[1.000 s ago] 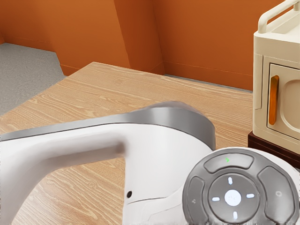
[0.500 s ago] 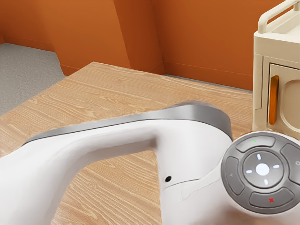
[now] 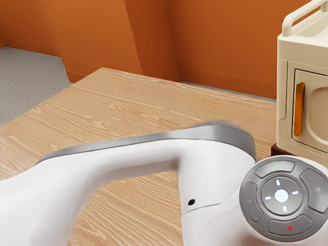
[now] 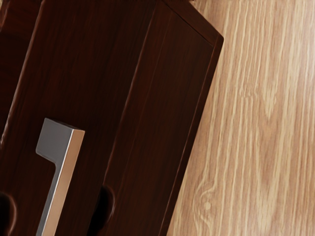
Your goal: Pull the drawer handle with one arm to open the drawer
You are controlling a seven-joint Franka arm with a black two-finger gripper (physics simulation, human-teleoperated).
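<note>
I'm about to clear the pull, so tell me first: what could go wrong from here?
The metal handle has a squared end jutting from the dark unit; an off-line approach could knock it instead of hooking behind it.

The cream cabinet seems to stand on that unit, so a hard pull might shift it.

The arm blocks part of the exterior view, so contact may be hard to judge.

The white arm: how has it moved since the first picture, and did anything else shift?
My white arm has shifted toward the exterior view's right; its round button panel went right and up, then dipped back slightly. The cream cabinet and wooden table stayed put. Whether the metal handle has moved, I can't tell.
</note>
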